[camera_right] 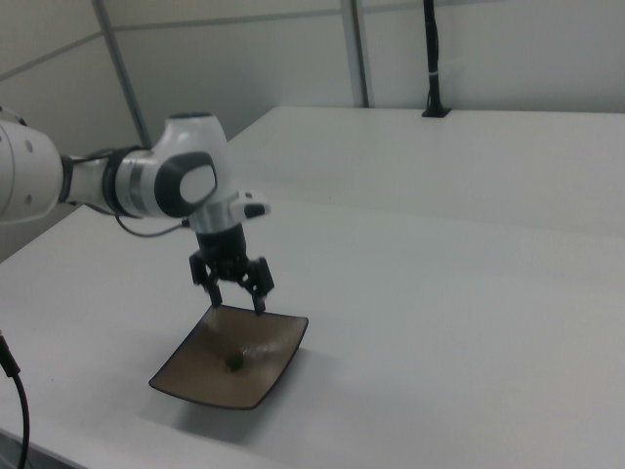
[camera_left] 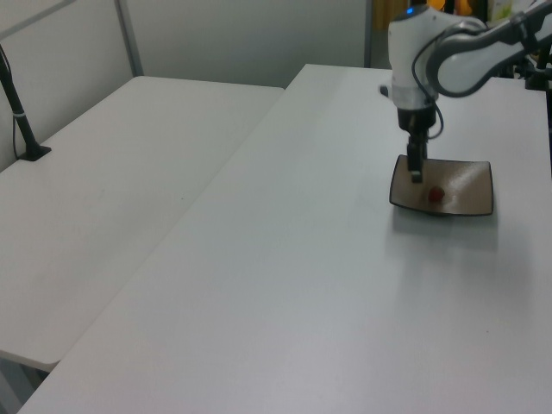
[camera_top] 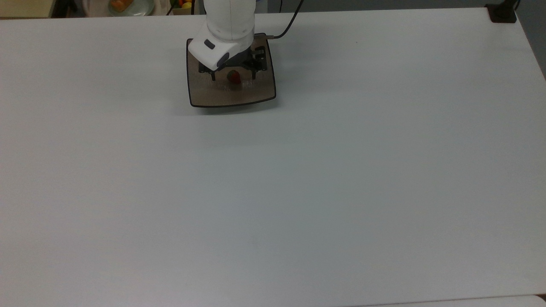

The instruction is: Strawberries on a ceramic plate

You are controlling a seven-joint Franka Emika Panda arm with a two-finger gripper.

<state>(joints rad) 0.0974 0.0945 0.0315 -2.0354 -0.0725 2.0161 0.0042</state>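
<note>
My white desk (camera_top: 324, 179) carries the square tan-brown ceramic plate (camera_top: 222, 96), which sits flat on it near the far edge in the top view, toward the top view's left.

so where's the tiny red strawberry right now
The tiny red strawberry lies on the square tan-brown ceramic plate, near its middle, at the far edge of the white table in the top view. The open black two-finger gripper hangs just above it.
</note>
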